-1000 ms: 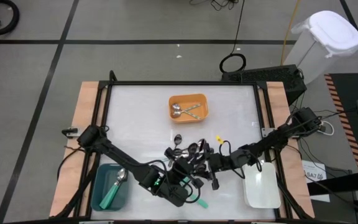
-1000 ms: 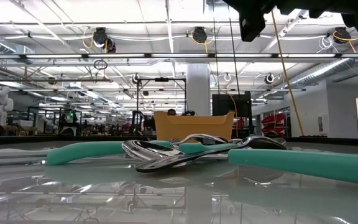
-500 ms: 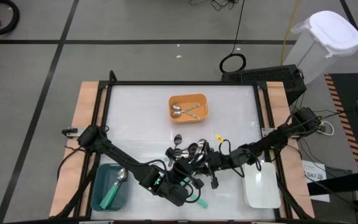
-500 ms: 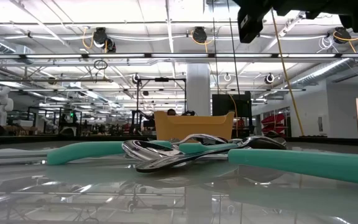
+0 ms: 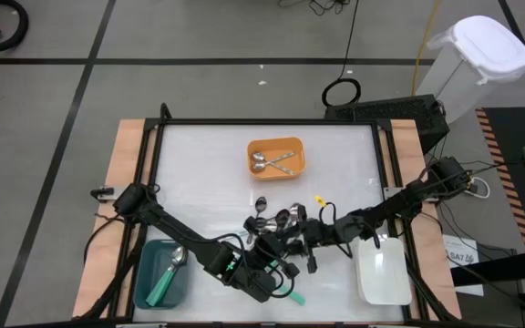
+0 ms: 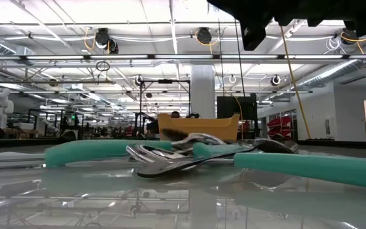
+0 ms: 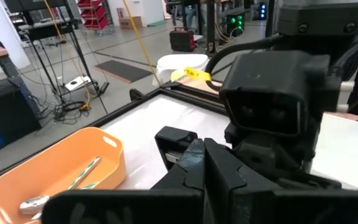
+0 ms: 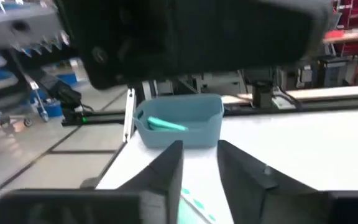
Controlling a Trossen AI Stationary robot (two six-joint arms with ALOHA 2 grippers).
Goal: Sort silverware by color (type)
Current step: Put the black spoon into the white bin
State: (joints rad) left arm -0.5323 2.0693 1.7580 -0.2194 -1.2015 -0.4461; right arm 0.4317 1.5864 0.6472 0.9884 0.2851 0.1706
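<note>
high view: orange tray (image 5: pixel 277 158) holds two silver spoons (image 5: pixel 272 162), teal tray (image 5: pixel 163 273) one green-handled spoon (image 5: pixel 167 276); left hand (image 5: pixel 276 269) pressed together.

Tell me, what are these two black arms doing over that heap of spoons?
They are sorting spoons into trays by kind. The pile of spoons lies mid-table. The orange tray holds shiny silver spoons, the teal tray holds a green-handled spoon, and the white tray looks empty. The right tool is above the pile with its fingers apart; whether it holds a spoon I cannot tell. The left tool is shut, high above the pile.
</note>
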